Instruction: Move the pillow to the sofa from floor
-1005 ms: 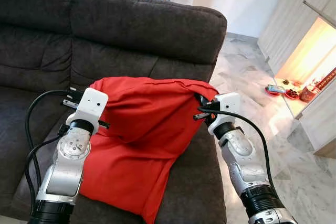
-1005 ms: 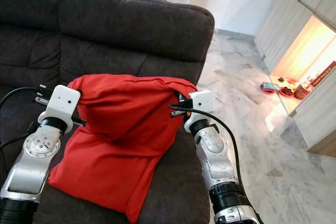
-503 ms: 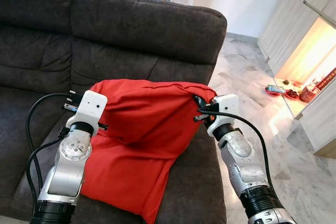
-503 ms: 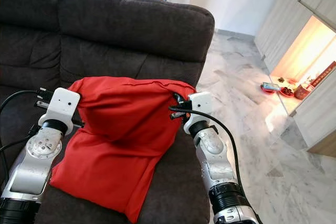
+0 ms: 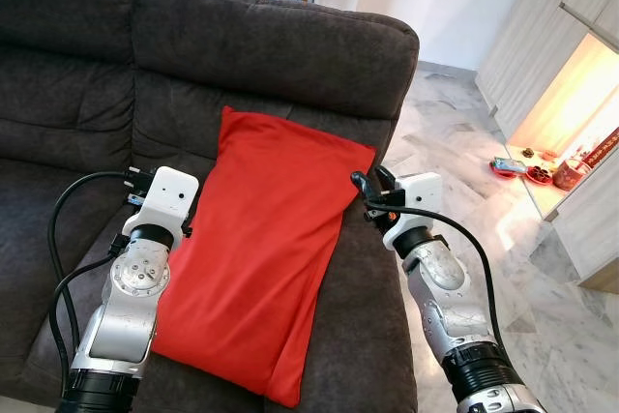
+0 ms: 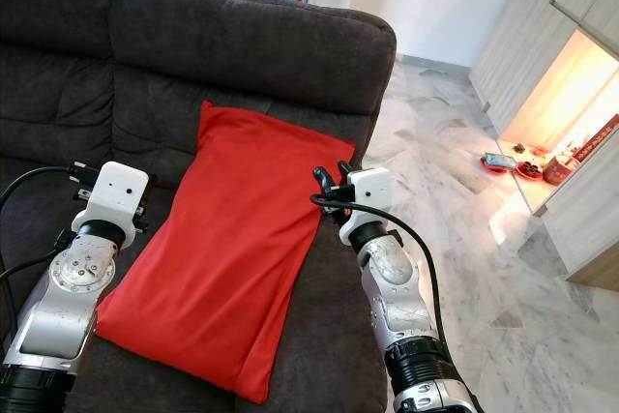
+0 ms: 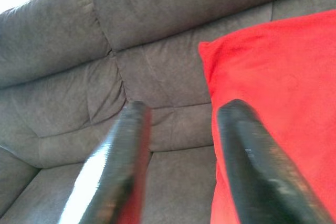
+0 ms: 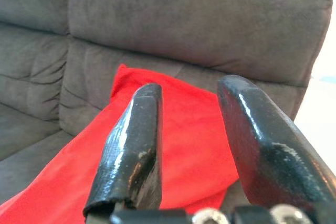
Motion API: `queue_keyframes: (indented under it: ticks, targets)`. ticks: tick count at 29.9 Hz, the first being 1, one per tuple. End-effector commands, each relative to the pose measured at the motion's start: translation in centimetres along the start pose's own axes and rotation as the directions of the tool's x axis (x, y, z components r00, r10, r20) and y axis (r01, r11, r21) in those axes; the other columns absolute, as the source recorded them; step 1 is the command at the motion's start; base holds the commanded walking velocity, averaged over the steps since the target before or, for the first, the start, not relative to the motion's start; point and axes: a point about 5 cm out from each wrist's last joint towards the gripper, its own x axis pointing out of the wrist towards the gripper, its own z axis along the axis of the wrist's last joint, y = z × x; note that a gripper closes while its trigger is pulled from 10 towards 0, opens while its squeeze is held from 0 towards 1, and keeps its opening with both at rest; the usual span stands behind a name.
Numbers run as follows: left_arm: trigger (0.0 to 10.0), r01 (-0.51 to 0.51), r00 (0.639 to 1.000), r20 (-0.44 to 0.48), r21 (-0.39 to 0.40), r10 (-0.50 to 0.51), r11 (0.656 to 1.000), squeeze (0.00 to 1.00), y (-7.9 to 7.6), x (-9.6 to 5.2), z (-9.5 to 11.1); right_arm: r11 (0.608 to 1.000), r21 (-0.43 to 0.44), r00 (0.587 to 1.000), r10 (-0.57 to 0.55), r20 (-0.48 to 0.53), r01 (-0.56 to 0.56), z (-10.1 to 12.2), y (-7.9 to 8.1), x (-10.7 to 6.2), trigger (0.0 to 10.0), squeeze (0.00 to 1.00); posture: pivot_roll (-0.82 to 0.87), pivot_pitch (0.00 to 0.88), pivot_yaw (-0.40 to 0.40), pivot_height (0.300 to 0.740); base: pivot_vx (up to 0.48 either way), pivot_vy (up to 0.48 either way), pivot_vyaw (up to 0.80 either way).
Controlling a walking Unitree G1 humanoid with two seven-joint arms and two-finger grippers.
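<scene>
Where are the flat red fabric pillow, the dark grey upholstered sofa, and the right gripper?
flat red fabric pillow (image 5: 261, 249), left eye view, middle of its cover
dark grey upholstered sofa (image 5: 280, 45), left eye view, backrest cushion
right gripper (image 5: 370, 179), left eye view, between its fingertips

Bright daylight, warm glare at right, wrist views' near fingers blurred

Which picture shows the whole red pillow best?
The left eye view: the whole pillow lies flat on the sofa, top edge leaning against the backrest. The right eye view shows it about as well. Each wrist view catches just part of it past its open fingers.
</scene>
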Motion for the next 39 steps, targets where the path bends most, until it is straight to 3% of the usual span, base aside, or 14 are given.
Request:
queue_keyframes:
  ticks: [1, 2, 3, 12, 17, 22, 30, 33, 37, 39]
  targets:
    - [10.0, 0.017, 1.0, 0.016, 0.006, -0.017, 1.0, 1.0, -0.8, 0.0, 0.3, 0.998, -0.007, 0.998, -0.064, -0.027, 0.064, -0.7, -1.3, -0.5, 10.0, 0.0, 0.21, 0.0, -0.183, 0.74, 0.0, 0.0, 0.0]
    - [10.0, 0.019, 1.0, 0.016, 0.005, -0.019, 1.0, 0.92, -0.9, 0.0, 0.2, 0.997, -0.004, 0.997, -0.073, -0.032, 0.073, -0.8, -1.4, -0.6, 10.0, 0.0, 0.21, 0.0, -0.183, 0.74, 0.0, 0.0, 0.0]
    - [10.0, 0.022, 1.0, 0.017, 0.0, -0.022, 1.0, 0.0, -1.1, -0.1, 0.2, 0.996, -0.006, 0.995, -0.084, -0.045, 0.084, -1.1, -1.5, -0.8, 10.0, 0.0, 0.21, 0.0, -0.183, 0.74, 0.0, 0.0, 0.0]
    - [10.0, 0.036, 0.999, -0.018, -0.014, -0.037, 0.999, 0.0, -2.3, -1.1, -2.4, 0.98, 0.009, 0.968, -0.195, -0.16, 0.199, -4.0, -2.7, -2.3, 10.0, 0.0, 0.22, 0.0, -0.18, 0.74, 0.0, 0.0, 0.0]
    - [10.0, 0.009, 0.998, -0.064, -0.055, -0.013, 0.998, 0.0, -2.9, -3.0, -5.8, 0.958, 0.028, 0.927, -0.268, -0.264, 0.285, -6.8, -3.2, -4.2, 10.0, 0.0, 0.21, 0.0, -0.179, 0.74, 0.0, 0.0, 0.0]
    - [10.0, -0.032, 0.995, -0.101, -0.082, 0.024, 0.996, 0.0, -3.0, -4.0, -7.7, 0.944, 0.017, 0.892, -0.304, -0.335, 0.329, -8.8, -3.3, -5.9, 10.0, 0.0, 0.22, 0.0, -0.182, 0.74, 0.0, 0.0, 0.0]
    - [10.0, -0.033, 0.995, -0.097, -0.154, 0.019, 0.988, 0.0, -3.6, -4.6, -8.4, 0.929, 0.038, 0.887, -0.34, -0.313, 0.369, -8.6, -3.7, -5.9, 10.0, 0.0, 0.21, 0.0, -0.183, 0.74, 0.0, 0.0, 0.0]
    - [10.0, -0.04, 0.984, -0.18, -0.23, -0.002, 0.972, 0.0, -4.7, -4.7, -10.1, 0.926, 0.064, 0.885, -0.332, -0.327, 0.371, -9.0, -3.5, -5.8, 10.0, 0.0, 0.21, 0.0, -0.184, 0.74, 0.0, 0.0, 0.0]
    - [10.0, -0.032, 0.97, -0.242, -0.248, -0.031, 0.968, 0.0, -5.7, -4.9, -11.5, 0.93, 0.055, 0.875, -0.32, -0.364, 0.363, -9.7, -3.2, -6.2, 10.0, 0.0, 0.21, 0.0, -0.184, 0.74, 0.0, 0.0, 0.0]
    - [10.0, -0.026, 0.95, -0.305, -0.29, -0.067, 0.957, 0.0, -6.6, -5.4, -12.9, 0.928, 0.038, 0.847, -0.32, -0.425, 0.37, -10.9, -3.1, -7.2, 10.0, 0.0, 0.2, 0.0, -0.179, 0.74, 0.0, 0.0, 0.0]
